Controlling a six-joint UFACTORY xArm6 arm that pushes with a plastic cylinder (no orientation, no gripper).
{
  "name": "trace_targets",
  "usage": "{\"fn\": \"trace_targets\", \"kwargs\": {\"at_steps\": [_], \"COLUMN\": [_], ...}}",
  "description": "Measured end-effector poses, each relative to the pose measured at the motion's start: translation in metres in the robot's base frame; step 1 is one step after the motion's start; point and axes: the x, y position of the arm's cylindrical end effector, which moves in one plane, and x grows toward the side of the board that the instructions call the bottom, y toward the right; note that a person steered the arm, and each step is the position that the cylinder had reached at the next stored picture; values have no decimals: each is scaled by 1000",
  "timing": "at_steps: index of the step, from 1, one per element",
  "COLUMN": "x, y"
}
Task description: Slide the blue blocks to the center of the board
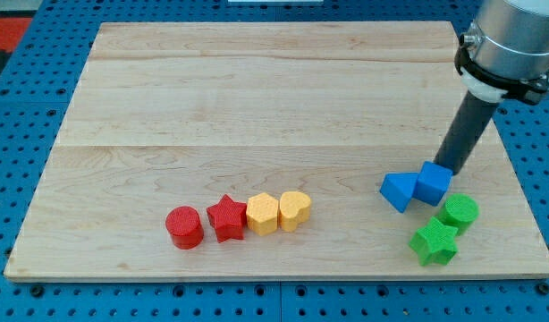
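Note:
Two blue blocks sit at the view's lower right: a blue triangular block (399, 190) and a blue cube (433, 183), touching each other. My tip (445, 167) stands right behind the blue cube, at its upper right edge, touching or nearly touching it. The dark rod slants up to the arm's silver body (510, 40) at the view's top right.
A green cylinder (459, 213) and a green star (434, 242) lie just below the blue blocks. A row at the view's lower middle holds a red cylinder (184, 226), a red star (226, 217), a yellow hexagon (263, 214) and a yellow heart (294, 210). The wooden board (257, 98) lies on blue pegboard.

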Motion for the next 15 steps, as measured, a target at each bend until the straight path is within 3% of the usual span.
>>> {"fn": "trace_targets", "kwargs": {"at_steps": [2,4,6,7,8,11,12,14,15], "x": [18,24,49,57,51,-29,-51,-44,2], "y": [35,-41,-19,-39,-94,-220,-213,19,77]}}
